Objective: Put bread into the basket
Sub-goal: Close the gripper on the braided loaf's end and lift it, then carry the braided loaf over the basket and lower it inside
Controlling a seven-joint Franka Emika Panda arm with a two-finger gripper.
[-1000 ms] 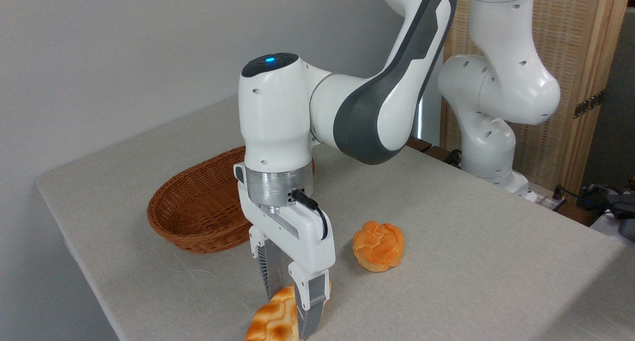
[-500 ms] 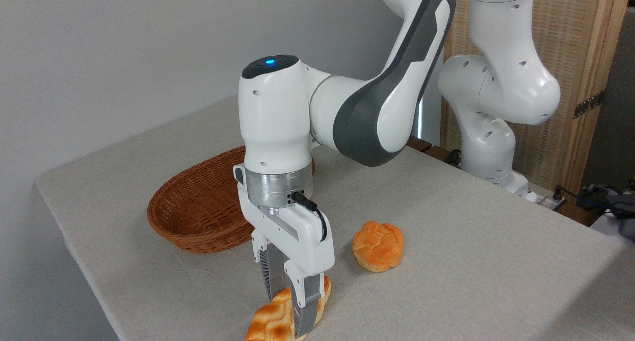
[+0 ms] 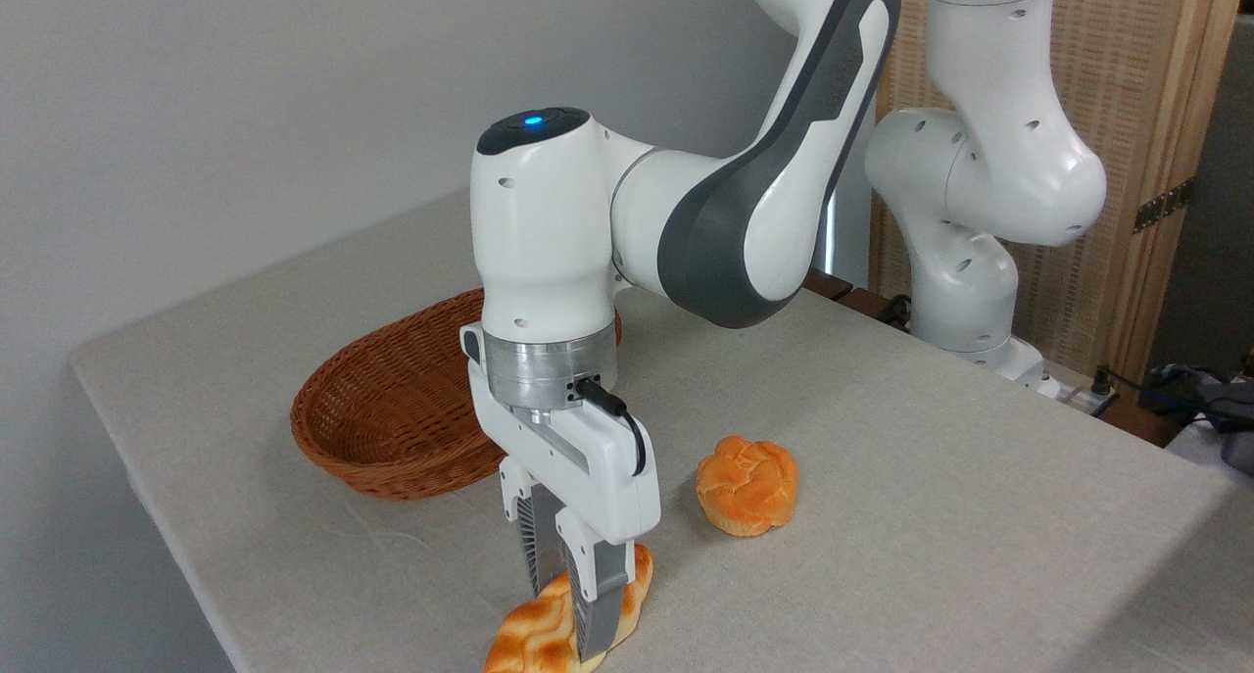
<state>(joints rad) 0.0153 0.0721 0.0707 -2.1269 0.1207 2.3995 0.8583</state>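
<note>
Golden-orange with pale seams, the bread [image 3: 534, 634] lies on the counter [image 3: 882, 477] at the bottom edge of the view, near the front edge of the counter. Your end effector [image 3: 568, 609] points straight down over the loaf's middle, its two fingers [image 3: 600, 614] on either side of the crust, closing but not yet clamped onto it. The loaf's ends stick out to the left and right of the fingers. The round orange bun [image 3: 747, 484] sits apart to the right. The wicker basket [image 3: 392, 408] rests behind and to the left, partly hidden by the arm's wrist.
</note>
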